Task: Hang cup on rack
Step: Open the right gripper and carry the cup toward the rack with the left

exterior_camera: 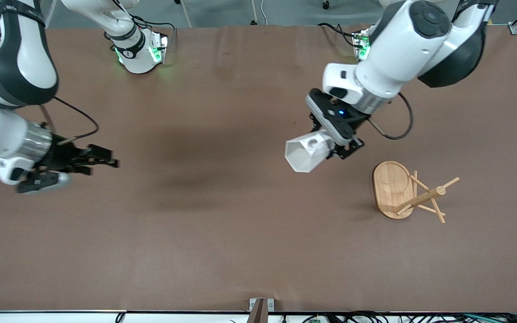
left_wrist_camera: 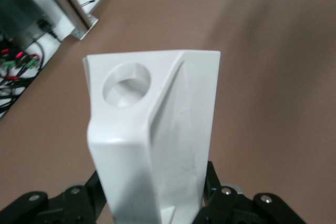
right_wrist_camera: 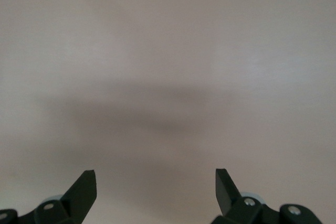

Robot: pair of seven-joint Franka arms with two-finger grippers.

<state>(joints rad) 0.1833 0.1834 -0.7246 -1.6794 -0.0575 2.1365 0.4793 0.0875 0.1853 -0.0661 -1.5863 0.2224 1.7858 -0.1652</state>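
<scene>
Carried aloft: the left gripper (exterior_camera: 335,142) clamps the small white faceted cup with a round hole in its handle part (exterior_camera: 307,154), holding it on its side above the bare brown table (exterior_camera: 222,242), mouth turned toward about seven o'clock in the front view. The light bamboo mug rack with an oval base, central post and thin angled pegs (exterior_camera: 393,188) stands on the table at roughly four o'clock from the cup, toward the left arm's end, well apart from it.

The step in hand looks like the carry to the rack; hanging is not yet done. The next move likely calls for lining the handle hole up with a free peg and sliding it on along the peg's slant.

The left wrist view shows what the front view barely does: the hole (left_wrist_camera: 126,84) faces the camera, clear and unobstructed, with the black fingers (left_wrist_camera: 86,198) pressing the cup's narrow end. The right wrist view shows the right gripper (right_wrist_camera: 156,187) spread wide over empty tabletop; that arm is moving fast at the right arm's end.
</scene>
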